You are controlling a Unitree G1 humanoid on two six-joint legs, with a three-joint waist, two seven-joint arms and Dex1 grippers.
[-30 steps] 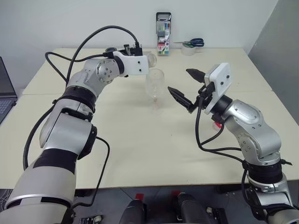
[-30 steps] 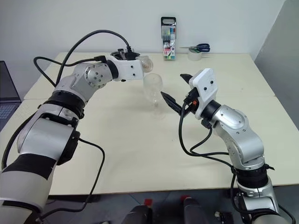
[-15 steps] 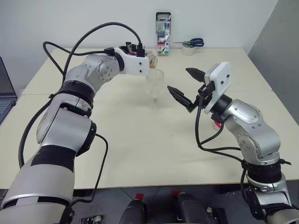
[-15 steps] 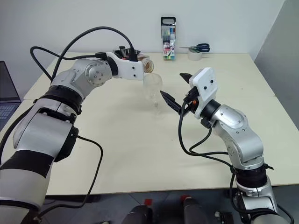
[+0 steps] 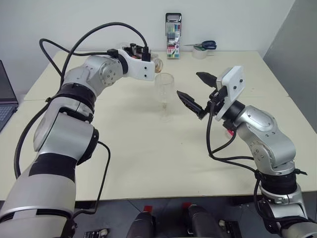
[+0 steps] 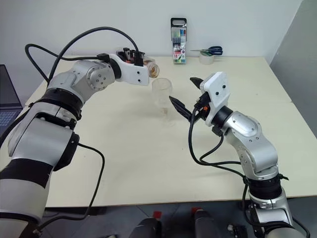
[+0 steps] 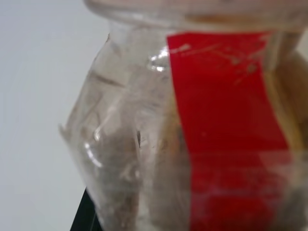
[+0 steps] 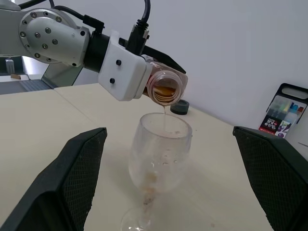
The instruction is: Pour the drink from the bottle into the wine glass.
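Note:
My left gripper (image 5: 150, 59) is shut on the bottle (image 5: 158, 64), a small clear plastic one with a red label strip (image 7: 216, 125). It holds the bottle uncapped on its side, the open mouth (image 8: 166, 87) just above the rim of the wine glass (image 5: 164, 91). The amber drink (image 8: 165, 90) lies at the mouth, and a thin trickle drops into the glass bowl (image 8: 161, 149). The glass stands upright on the table near its middle. Just to the right of the glass, my right gripper (image 5: 189, 84) hangs open and holds nothing.
A tall marker pack (image 5: 173, 35) stands at the table's far edge, with scissors (image 5: 205, 45) lying on a tape roll (image 5: 199, 53) to its right. A small dark round object (image 8: 181, 107) lies behind the glass. A laptop (image 5: 5, 94) sits at the far left.
My left wrist has rolled and tipped the bottle further over, so the amber drink has run to its mouth above the glass. The right arm has not moved.

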